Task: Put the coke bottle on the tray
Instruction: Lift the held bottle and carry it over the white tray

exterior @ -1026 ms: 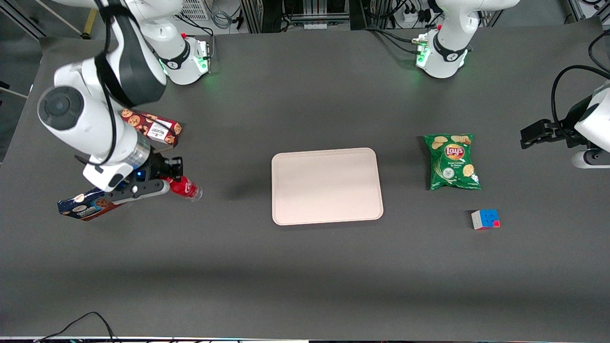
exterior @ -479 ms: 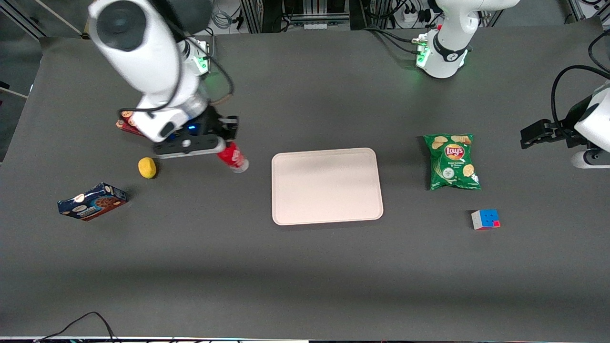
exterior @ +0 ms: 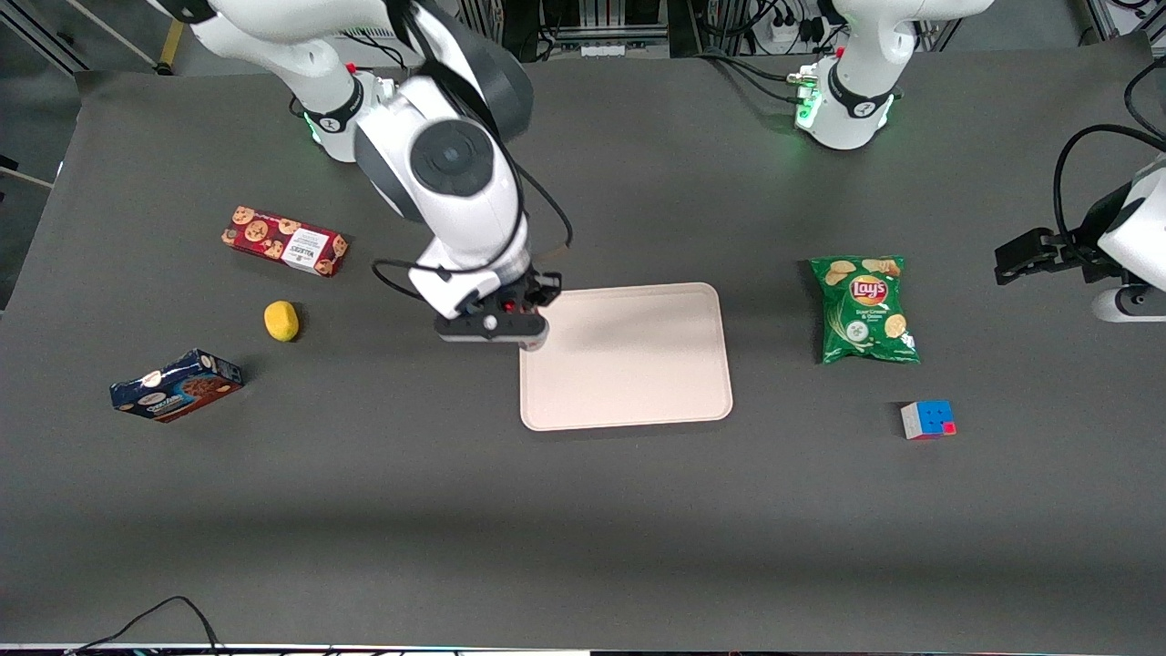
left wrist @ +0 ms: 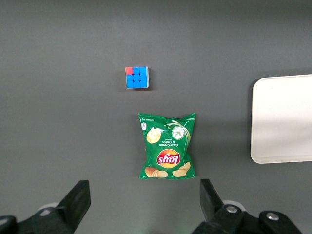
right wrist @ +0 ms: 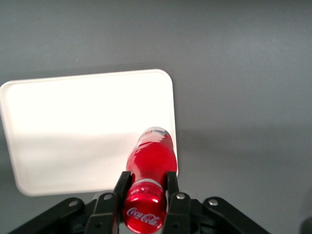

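My right gripper (right wrist: 145,184) is shut on the coke bottle (right wrist: 150,156), gripping it at the neck just below the red cap, with the red label and clear base hanging down. In the front view the gripper (exterior: 496,321) hovers over the edge of the pale beige-pink tray (exterior: 638,383) that lies toward the working arm's end of the table; the bottle is almost fully hidden under the hand there. In the right wrist view the bottle's base hangs above the tray (right wrist: 73,126) rim. The tray holds nothing.
A red cookie box (exterior: 284,240), a lemon (exterior: 281,321) and a blue cookie box (exterior: 175,385) lie toward the working arm's end of the table. A green Lay's chip bag (exterior: 865,310) and a puzzle cube (exterior: 927,419) lie toward the parked arm's end.
My gripper has carried the coke bottle from beside the blue cookie box, past the lemon, to the tray's edge. The lemon and red cookie box are now uncovered.
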Available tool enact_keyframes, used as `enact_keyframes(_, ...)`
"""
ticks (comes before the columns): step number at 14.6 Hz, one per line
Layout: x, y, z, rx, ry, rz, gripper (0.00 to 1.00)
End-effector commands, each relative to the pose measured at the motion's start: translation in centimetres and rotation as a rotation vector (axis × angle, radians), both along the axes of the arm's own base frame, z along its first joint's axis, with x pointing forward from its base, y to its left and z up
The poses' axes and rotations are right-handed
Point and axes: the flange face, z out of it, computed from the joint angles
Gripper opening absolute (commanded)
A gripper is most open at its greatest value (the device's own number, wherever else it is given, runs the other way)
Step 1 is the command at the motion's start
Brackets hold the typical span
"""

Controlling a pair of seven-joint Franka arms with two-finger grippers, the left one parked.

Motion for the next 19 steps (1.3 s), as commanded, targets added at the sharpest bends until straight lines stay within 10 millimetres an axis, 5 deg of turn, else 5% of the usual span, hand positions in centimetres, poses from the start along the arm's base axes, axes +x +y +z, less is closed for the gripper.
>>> enact_keyframes(1,1.7,2.1,-5.7,-0.016,-0.039,-0.037,0.0)
enact_keyframes(6,1.8,2.7,-10.4,0.014,-0.041,-0.027,0.0)
enact_keyframes(11,1.6,2.5,-11.2,0.004,-0.029,-0.028,0.0)
enact_keyframes(13,1.6,2.4,-11.6,0.001,-0.027,-0.027,0.16)
enact_keyframes(15,1.7,2.3,-11.9,0.0,-0.025,-0.036,0.21)
enact_keyframes(19,1.8,2.2,-12.0,0.0,-0.025,-0.037,0.75)
